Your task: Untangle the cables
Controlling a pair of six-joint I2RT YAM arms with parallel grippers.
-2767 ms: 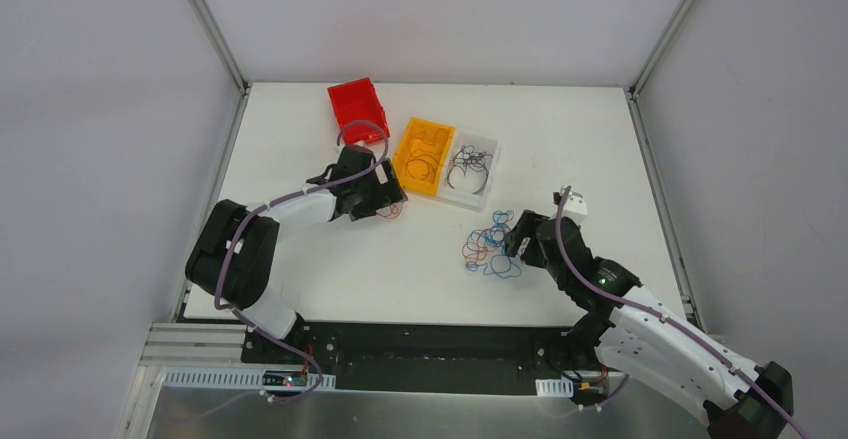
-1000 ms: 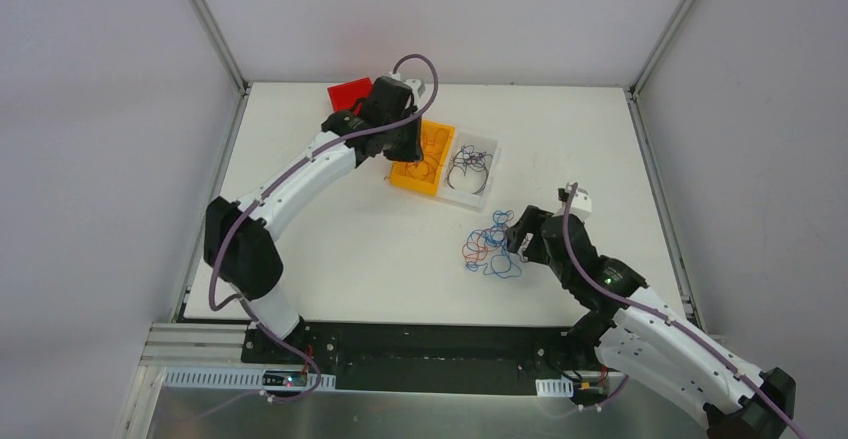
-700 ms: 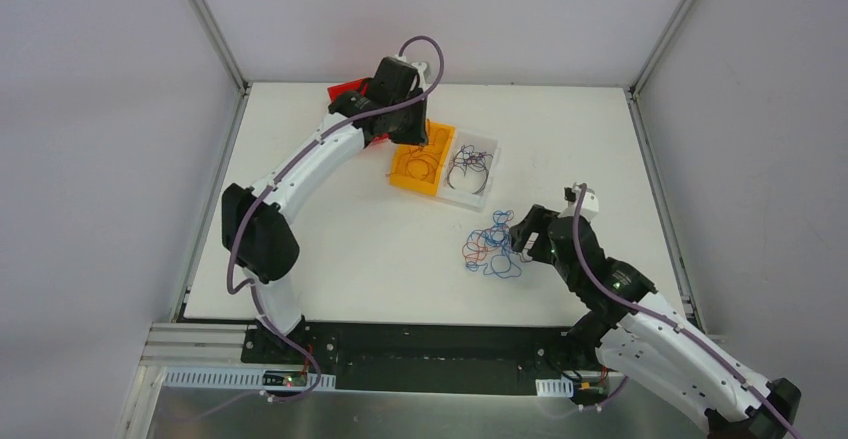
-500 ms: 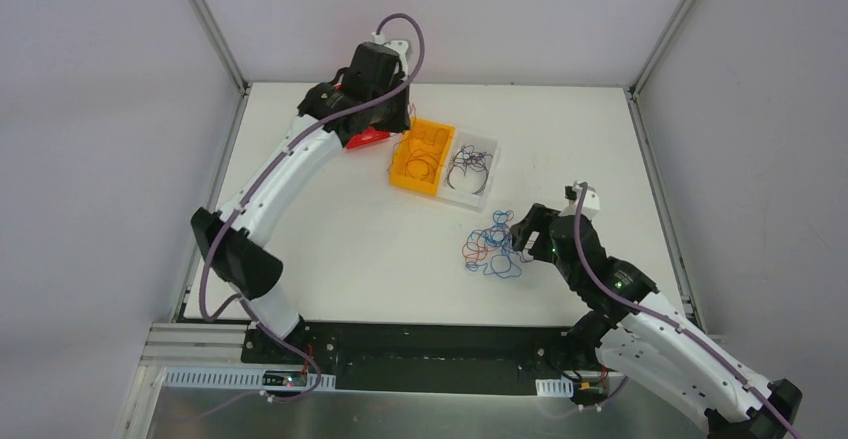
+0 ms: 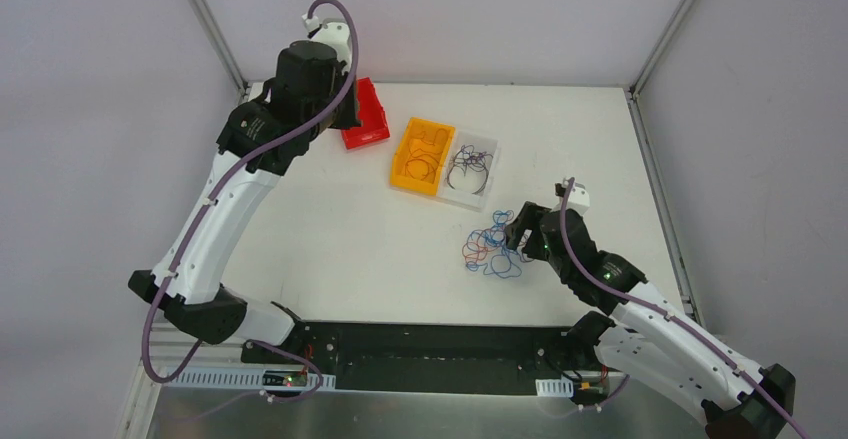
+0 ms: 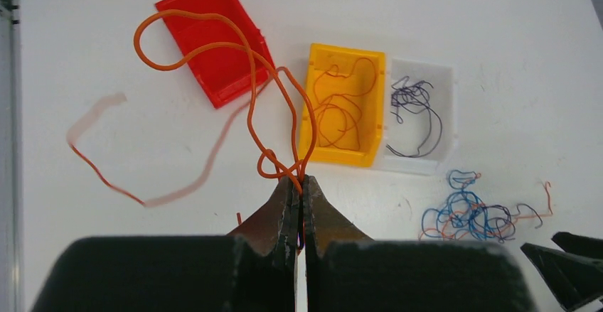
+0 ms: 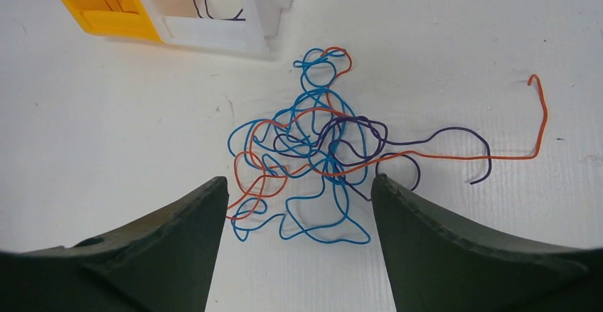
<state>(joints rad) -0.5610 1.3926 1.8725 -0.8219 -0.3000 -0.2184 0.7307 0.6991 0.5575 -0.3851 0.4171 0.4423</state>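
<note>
Over the last moments the left arm has swung up and away from the yellow bin point(image 6: 341, 157), and now stands high above the red bin point(image 6: 217, 81) to that bin's left. The left tool point(image 6: 299, 184) is pinched fully shut on one orange cable point(image 6: 250, 92), which loops and dangles free of the desk point(image 5: 330, 249) — so we judge that one strand is clear of the heap and ready to be dropped into a bin. Orange strands already lie in the yellow bin and dark ones in the white bin point(image 6: 419, 164) touching its right side; the red bin looks empty.

The right arm has hardly moved. The right tool point(image 7: 299, 178) hovers with its jaws spread wide, holding nothing, over the tangle of cables point(image 7: 313, 156) — blue, orange and dark strands knotted on the desk nearer us and to the right of the yellow bin. That heap lies as it did, so most of the sorting remains.
</note>
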